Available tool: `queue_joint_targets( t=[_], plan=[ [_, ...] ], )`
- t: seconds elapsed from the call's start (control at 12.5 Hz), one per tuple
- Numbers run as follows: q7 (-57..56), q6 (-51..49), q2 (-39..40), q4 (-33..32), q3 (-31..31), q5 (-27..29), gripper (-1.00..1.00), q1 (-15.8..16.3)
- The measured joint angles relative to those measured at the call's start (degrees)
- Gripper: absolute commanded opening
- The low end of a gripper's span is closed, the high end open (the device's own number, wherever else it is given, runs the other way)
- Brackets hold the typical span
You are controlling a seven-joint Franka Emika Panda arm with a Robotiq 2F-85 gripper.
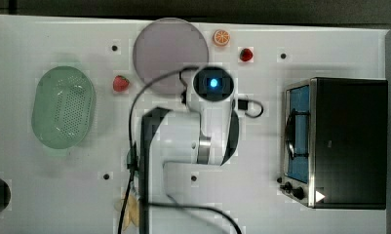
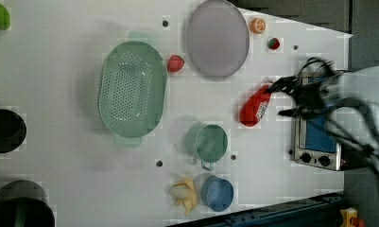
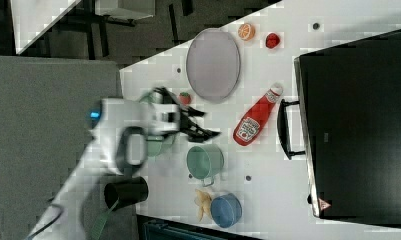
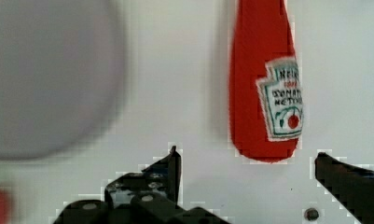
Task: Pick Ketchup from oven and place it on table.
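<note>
On the table (image 4: 184, 93), the ketchup (image 4: 261, 84) lies free of the spread fingers (image 4: 171, 168).

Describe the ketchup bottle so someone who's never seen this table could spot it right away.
Find the toaster oven at the right view's right, on the white table. Just off its door handle lies the ketchup bottle, on its side, cap toward the strawberry by the orange slice. It is the long red thing with a white label, unlike the small strawberries.

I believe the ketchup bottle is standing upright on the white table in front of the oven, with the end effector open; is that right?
Not quite: the ketchup bottle is lying on its side, as the right view shows. It is on the white table in front of the oven, with the end effector open.
</note>
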Motion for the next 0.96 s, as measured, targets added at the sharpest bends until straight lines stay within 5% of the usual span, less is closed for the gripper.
queue_joint_targets(
  t=[0.56,0.96],
  plan=[
    [0.05,-22.21,-10.7,24.17,-0.4,-0.09,1.0,-0.97],
    [0.34,-33.73,-8.39,29.43,-1.13,0.23,1.0,-1.38]
  ],
)
